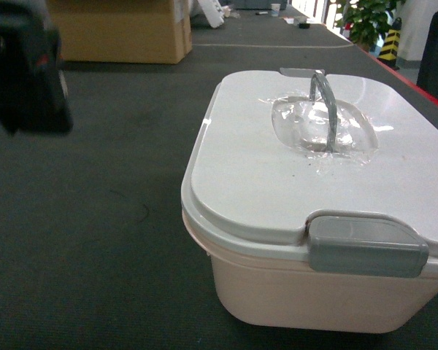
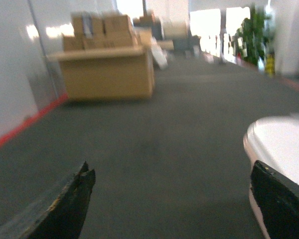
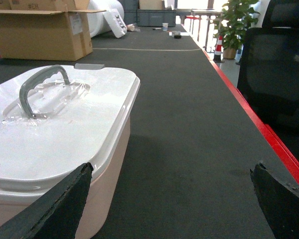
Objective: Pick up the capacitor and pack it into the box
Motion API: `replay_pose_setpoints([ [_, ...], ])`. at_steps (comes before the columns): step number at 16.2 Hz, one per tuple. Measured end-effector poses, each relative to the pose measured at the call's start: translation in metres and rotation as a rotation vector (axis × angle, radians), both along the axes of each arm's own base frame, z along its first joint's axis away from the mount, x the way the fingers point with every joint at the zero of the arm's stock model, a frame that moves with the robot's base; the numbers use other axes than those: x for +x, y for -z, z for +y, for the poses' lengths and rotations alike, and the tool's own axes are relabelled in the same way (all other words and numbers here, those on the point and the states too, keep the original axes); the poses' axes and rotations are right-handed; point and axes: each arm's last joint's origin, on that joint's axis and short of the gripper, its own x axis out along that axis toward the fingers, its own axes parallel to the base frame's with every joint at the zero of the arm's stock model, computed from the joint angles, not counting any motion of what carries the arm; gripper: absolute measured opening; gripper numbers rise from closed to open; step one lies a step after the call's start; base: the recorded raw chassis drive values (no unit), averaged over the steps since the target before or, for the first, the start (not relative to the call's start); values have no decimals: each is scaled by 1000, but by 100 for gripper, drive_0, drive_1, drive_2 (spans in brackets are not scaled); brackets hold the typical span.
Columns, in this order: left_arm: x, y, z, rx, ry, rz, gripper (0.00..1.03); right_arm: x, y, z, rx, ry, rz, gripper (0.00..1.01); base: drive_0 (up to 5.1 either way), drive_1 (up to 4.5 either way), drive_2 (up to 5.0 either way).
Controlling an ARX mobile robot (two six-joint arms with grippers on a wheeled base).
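Where the dark grey carpet (image 1: 117,219) runs back through the room, a red strip (image 3: 269,134) edges it on the right and another red line meets the white wall (image 2: 10,74) on the left. A brown carton (image 1: 120,29) stands at the far end with its flaps folded outward (smaller cartons show on top of it in the left wrist view). A potted plant (image 3: 234,22) and a striped cone (image 1: 390,44) stand far right, and a black chair (image 3: 276,69) is beside the red strip.

The box (image 1: 314,284) sits on the carpet, near and right of centre in the head view. Its white lid (image 1: 263,175) is on, its grey handle (image 1: 327,109) stands upright over a clear recess, and one grey latch (image 1: 366,246) faces the camera.

The left gripper (image 2: 172,199) is low over the carpet just left of the box, its two dark fingers (image 2: 70,204) spread wide; the box's rim lies by the right one. A blurred dark body, the left arm (image 1: 25,65), fills the upper left of the head view.

The right gripper (image 3: 172,199) is held level, fingers (image 3: 279,199) spread wide, with the left finger in front of the box's corner and bare carpet between them. No capacitor is visible.
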Motion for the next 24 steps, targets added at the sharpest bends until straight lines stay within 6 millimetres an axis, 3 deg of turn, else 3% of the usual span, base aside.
replay_pose_setpoints([
  [4,-30,12,35,-48,-23,94,53,0,0,0,0,0,0,98,0,0,0],
  [9,-57,24,59,-66,-10,99,1,0,0,0,0,0,0,98,0,0,0],
  [16,-80,41,82,-68,-27,112,2,0,0,0,0,1,0,98,0,0,0],
  [24,-99,35,81,-67,-3,81,2,0,0,0,0,0,0,98,0,0,0],
])
